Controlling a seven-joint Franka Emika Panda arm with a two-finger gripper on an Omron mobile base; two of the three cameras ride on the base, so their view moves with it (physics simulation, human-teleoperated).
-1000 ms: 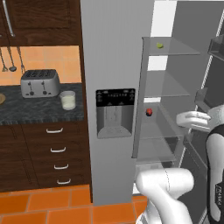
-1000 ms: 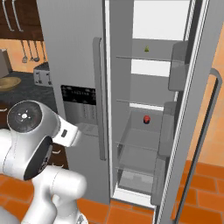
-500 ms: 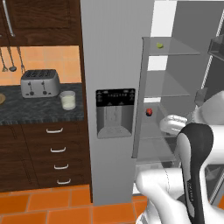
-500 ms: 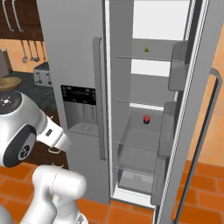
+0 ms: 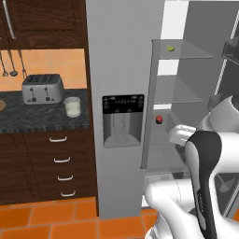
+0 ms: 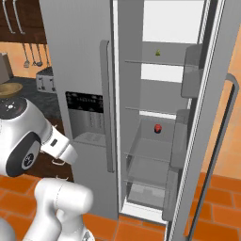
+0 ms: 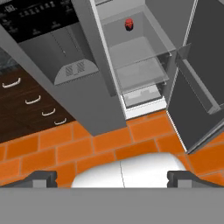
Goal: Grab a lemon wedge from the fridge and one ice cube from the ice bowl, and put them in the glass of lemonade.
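The grey fridge [image 5: 122,56] has its dispenser door shut and its right door swung open. A small yellow-green lemon wedge [image 5: 170,48] lies on the top glass shelf, also seen as the lemon wedge [image 6: 158,53] in the right base view. On the dark counter, the glass of lemonade [image 5: 72,107] stands right of the toaster. The tan ice bowl [image 6: 10,88] sits further left on that counter. My gripper [image 7: 113,179] is open and holds nothing. It points down at the orange floor in front of the fridge [image 7: 87,100], far below the wedge.
A small red thing [image 5: 159,119] sits on a lower fridge shelf. A silver toaster [image 5: 43,88] stands on the counter above dark wood drawers [image 5: 60,161]. The open fridge door [image 6: 214,141] juts out on the right. Orange tiled floor [image 7: 109,140] lies in front.
The arm has folded closer in front of the fridge: its dark-jointed link has risen at the lower right of the left base view. The gripper stays open; nothing in the fridge moved.
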